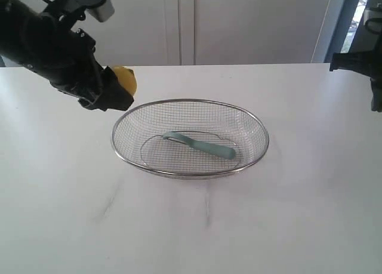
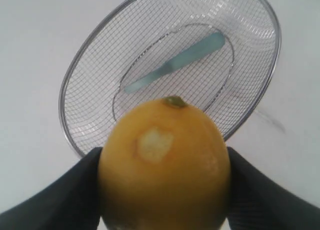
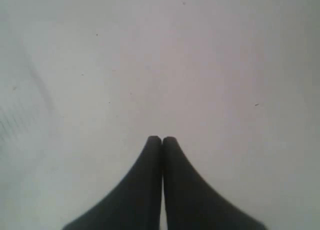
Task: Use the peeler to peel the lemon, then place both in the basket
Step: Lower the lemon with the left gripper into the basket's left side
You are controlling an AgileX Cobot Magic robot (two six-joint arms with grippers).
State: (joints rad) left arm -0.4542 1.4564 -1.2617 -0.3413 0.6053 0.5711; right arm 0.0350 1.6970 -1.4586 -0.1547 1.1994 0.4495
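The left gripper (image 1: 116, 94) clamps the lemon (image 2: 165, 160), which shows one small pared patch, over the table's (image 1: 298, 214) far-left part beside the basket (image 1: 191, 174). The peeler (image 1: 200, 144) already lies inside the basket. The right gripper (image 3: 161, 140) is pinched shut and empty. Next, I'd say: carry the lemon over the rim, lower it, and let go.

An orange-yellow lemon (image 2: 165, 175) is held close to the camera, gripped on either side by the two dark fingers (image 2: 75, 195) of the left hand (image 2: 165, 162). A small pale patch (image 2: 155, 144) is seen on its skin, and a greenish nub (image 2: 174, 101) at its far tip. Behind it, a silver wire-mesh basket (image 2: 63, 92) is set on a white table (image 2: 30, 44). With the rim nearest the lemon taken as six o'clock, a pale teal peeler (image 2: 175, 62) is laid across the basket's flat bottom, its thicker end toward two o'clock and its thinner end toward eight. The near rim is partly hidden by the lemon.
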